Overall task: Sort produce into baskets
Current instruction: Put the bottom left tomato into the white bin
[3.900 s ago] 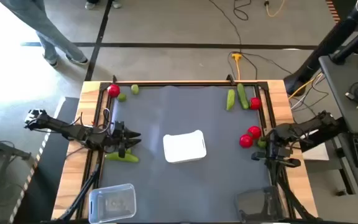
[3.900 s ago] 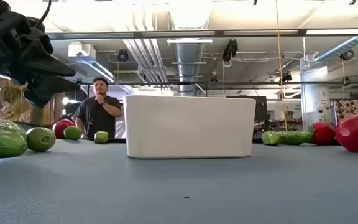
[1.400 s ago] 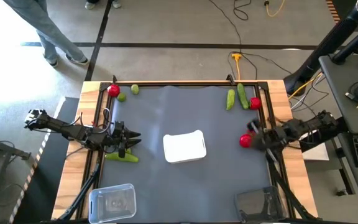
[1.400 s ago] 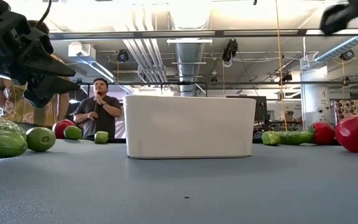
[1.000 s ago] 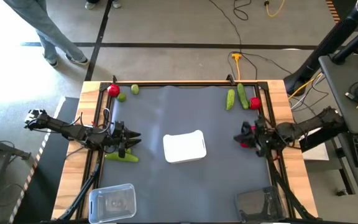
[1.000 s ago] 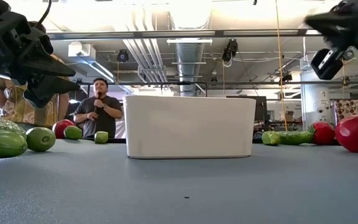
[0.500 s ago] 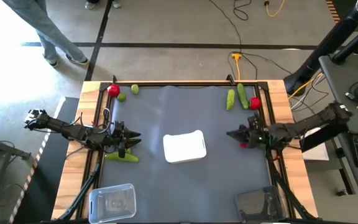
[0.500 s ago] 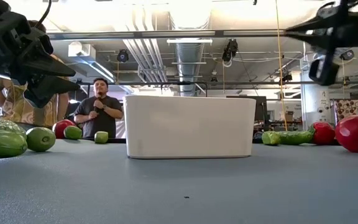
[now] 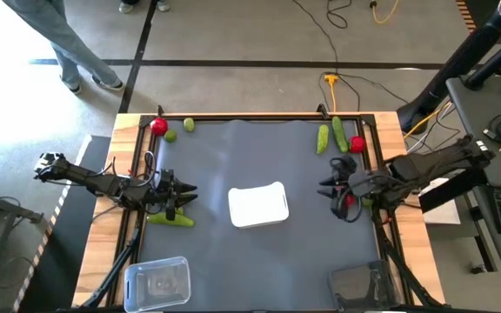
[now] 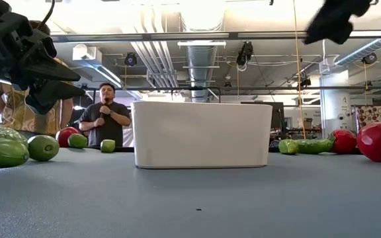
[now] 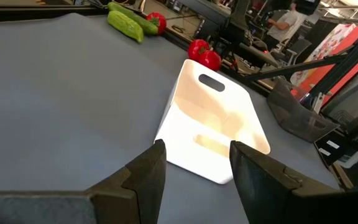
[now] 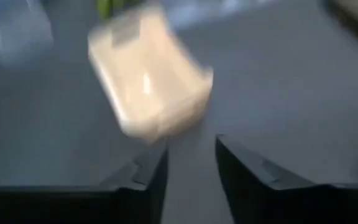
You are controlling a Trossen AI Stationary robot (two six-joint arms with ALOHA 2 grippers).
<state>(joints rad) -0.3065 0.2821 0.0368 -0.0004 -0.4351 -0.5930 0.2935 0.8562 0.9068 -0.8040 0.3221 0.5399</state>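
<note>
The white tray sits at the table's middle. My left gripper hovers open and empty to its left, beside a cucumber and above a lime. My right gripper is open and empty, raised off the table right of the white tray, over two tomatoes that its arm partly hides. Two cucumbers and a tomato lie far right. A tomato and two limes lie far left. The clear tray is near left and the dark tray near right.
A wooden frame borders the grey mat. Bare mat lies between the white tray and the far edge, and between the two near trays. People stand in the room beyond the table.
My right gripper has gone from right of the tomatoes to over them and upward, turning about its wrist. The produce and trays have stayed where they were.
</note>
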